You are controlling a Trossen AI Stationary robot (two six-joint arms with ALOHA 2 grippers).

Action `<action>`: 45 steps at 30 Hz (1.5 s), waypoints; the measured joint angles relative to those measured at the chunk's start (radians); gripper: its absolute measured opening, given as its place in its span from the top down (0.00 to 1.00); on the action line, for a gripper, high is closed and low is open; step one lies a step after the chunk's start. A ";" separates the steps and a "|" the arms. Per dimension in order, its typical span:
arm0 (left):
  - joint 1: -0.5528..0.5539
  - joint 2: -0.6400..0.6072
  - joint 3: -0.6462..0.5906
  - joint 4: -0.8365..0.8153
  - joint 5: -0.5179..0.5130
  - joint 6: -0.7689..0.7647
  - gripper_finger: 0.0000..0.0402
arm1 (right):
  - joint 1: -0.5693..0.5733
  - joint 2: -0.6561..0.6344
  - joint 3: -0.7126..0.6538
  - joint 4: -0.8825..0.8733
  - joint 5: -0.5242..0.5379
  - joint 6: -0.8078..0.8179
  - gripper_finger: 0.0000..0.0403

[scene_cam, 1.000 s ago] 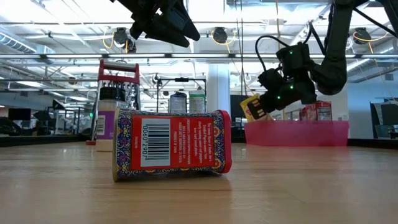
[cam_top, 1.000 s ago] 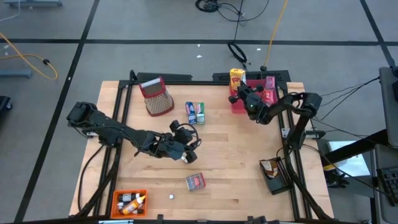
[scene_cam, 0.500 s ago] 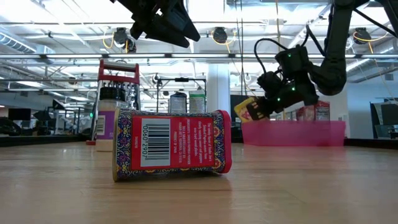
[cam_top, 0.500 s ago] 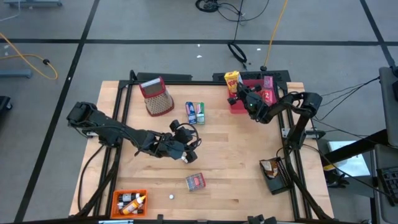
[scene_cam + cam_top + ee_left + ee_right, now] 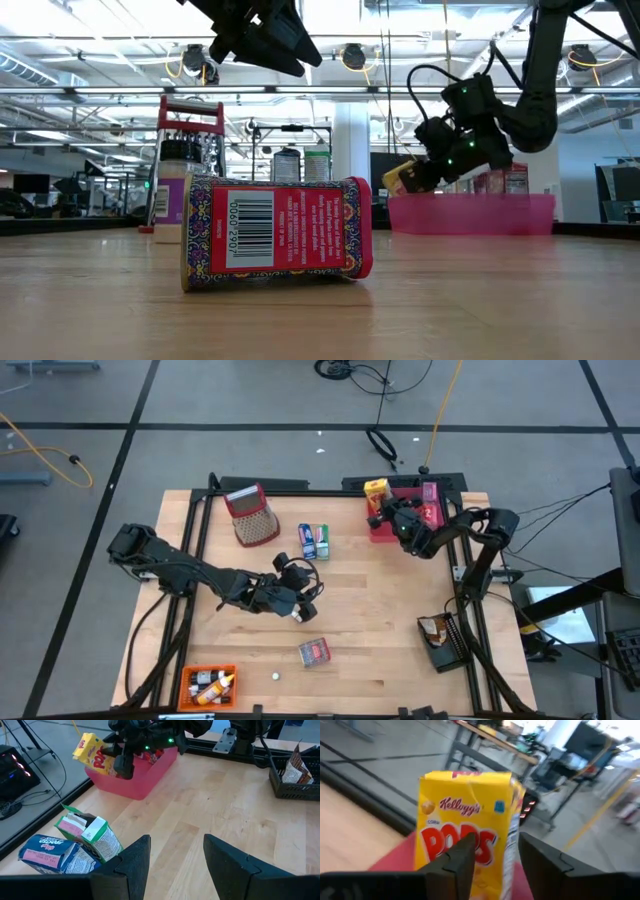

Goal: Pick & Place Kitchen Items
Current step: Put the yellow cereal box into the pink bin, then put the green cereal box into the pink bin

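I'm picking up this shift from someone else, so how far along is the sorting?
Done: the pink tray already holds a red box. In hand: the right gripper is at the tilted yellow cereal box over the tray's corner; its grip can't be told. Left: the blue packet, green packet and red tin lie on the table; the left gripper is open, empty.

Two dark jointed arms, black cables; right hand [image 5: 425, 172] green lights; blunt dark fingers [image 5: 134, 862].

Bare wood lies open ahead of my left gripper [image 5: 172, 857] toward the pink tray [image 5: 134, 781]. The blue packet [image 5: 52, 854] and green packet [image 5: 90, 833] crowd one side. My right gripper [image 5: 492, 865] faces the yellow cereal box [image 5: 470, 840], blocking its way forward
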 joint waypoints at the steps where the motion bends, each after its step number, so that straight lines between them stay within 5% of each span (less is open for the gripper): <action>1: 0.000 0.000 0.000 0.000 0.000 0.000 0.54 | 0.004 -0.004 0.000 0.003 0.035 -0.021 0.63; 5: 0.000 0.000 0.000 0.002 0.000 0.000 0.54 | 0.023 -0.044 -0.001 0.002 0.191 -0.065 0.58; 17: 0.001 0.000 0.000 0.008 0.000 -0.002 0.54 | 0.174 -0.248 -0.003 -0.153 0.187 -0.051 0.58; 29: 0.001 0.000 0.000 0.008 -0.003 -0.005 0.54 | 0.400 -0.366 -0.003 -0.380 -0.443 0.269 0.58; 34: 0.001 0.000 0.000 0.008 -0.006 -0.005 0.54 | 0.470 -0.352 -0.003 -0.368 -0.536 0.306 0.58; 45: 0.019 0.000 0.000 0.005 -0.008 -0.006 0.54 | 0.525 -0.220 0.043 -0.256 -0.533 0.325 0.58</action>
